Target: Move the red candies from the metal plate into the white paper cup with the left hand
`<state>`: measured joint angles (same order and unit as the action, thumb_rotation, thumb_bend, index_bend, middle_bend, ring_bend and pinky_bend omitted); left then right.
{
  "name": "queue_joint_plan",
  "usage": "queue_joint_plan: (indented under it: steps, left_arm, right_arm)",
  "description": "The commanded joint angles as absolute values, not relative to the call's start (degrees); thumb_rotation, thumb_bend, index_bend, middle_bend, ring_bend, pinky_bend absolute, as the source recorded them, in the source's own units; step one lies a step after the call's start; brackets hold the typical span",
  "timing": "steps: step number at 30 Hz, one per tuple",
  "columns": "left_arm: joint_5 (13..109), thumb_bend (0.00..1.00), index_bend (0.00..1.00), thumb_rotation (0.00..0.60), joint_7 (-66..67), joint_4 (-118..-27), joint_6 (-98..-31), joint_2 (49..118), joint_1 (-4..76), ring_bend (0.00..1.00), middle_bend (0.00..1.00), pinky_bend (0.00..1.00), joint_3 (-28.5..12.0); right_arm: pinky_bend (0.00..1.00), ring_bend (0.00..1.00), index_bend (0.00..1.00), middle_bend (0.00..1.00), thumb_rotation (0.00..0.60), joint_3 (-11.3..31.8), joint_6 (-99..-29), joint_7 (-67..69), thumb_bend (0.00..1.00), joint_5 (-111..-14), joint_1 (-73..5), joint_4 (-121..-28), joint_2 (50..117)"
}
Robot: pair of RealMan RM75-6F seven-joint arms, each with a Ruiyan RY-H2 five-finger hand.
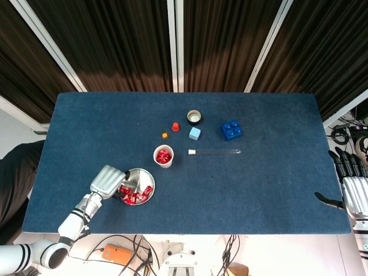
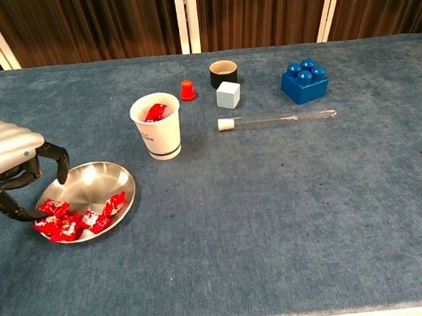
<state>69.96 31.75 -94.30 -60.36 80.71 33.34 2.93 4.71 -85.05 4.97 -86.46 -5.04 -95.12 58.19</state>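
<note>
Lower left, your left robot hand [image 2: 8, 164] hovers unclenched over the metal plate [image 2: 87, 180]; one candy (maybe more) sits in the white paper cup [image 2: 157, 126], several red candies [image 2: 76, 218] remain.

The counter [image 1: 259, 184], covered in dark blue cloth, is filling most of both views. A metal plate [image 2: 87, 183] holding red candies [image 2: 76, 220] is sitting at the lower left. A white paper cup [image 2: 156, 127] with a red candy inside is standing just above and to the right of it. A small red cap [image 2: 187, 90], a black cup [image 2: 223, 73] and a pale blue cube [image 2: 228, 95] are grouped at upper centre; an orange cap [image 1: 164, 135] is lying nearby. A clear test tube [image 2: 278, 119] is lying flat, right of the paper cup. A blue building block [image 2: 304, 81] is sitting at upper right.
</note>
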Motion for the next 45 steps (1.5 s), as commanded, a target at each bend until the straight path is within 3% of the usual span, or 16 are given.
queue_joint_plan:
  steps: [1,19,26,32,39,45]
  left_arm:
    - [69.48,0.12,0.45,0.600,32.06,-93.84,-59.47,81.27,33.78,0.85,0.90,0.78,2.53]
    - [66.73,0.19,0.47,0.600,34.19,-93.14,-57.39,82.71,34.49,0.85,0.90,0.78,1.75]
    - [66.50,0.34,0.55,0.600,32.97,-92.40,-56.60,83.13,34.41,0.85,0.90,0.78,1.82]
    - [67.26,0.37,0.57,0.600,30.72,-93.38,-57.62,82.17,33.86,0.85,0.90,0.78,1.21]
    - [72.12,0.36,0.57,0.600,24.60,-99.27,-63.53,79.94,32.94,0.85,0.90,0.78,-2.75]
    - [71.44,0.36,0.57,0.600,23.23,-100.34,-60.97,82.03,37.30,0.85,0.90,0.78,-8.20]
  right_arm:
    - [0.09,0.00,0.00,0.03,0.600,4.69,-84.98,5.01,0.18,-86.40,-5.06,-95.07,58.23]
    - [0.09,0.00,0.00,0.03,0.600,4.73,-84.89,4.96,0.19,-86.04,-4.95,-95.15,58.09]
    - [0.09,0.00,0.00,0.03,0.600,4.74,-85.21,4.67,0.19,-86.08,-4.80,-95.52,57.97]
    - [0.09,0.00,0.00,0.03,0.600,4.69,-85.62,4.88,0.19,-86.30,-4.58,-95.60,57.97]
    - [0.09,0.00,0.00,0.03,0.600,4.63,-85.08,5.50,0.18,-86.40,-4.90,-94.72,58.79]
    - [0.09,0.00,0.00,0.03,0.600,4.73,-85.22,6.06,0.18,-86.51,-4.98,-94.07,59.16]
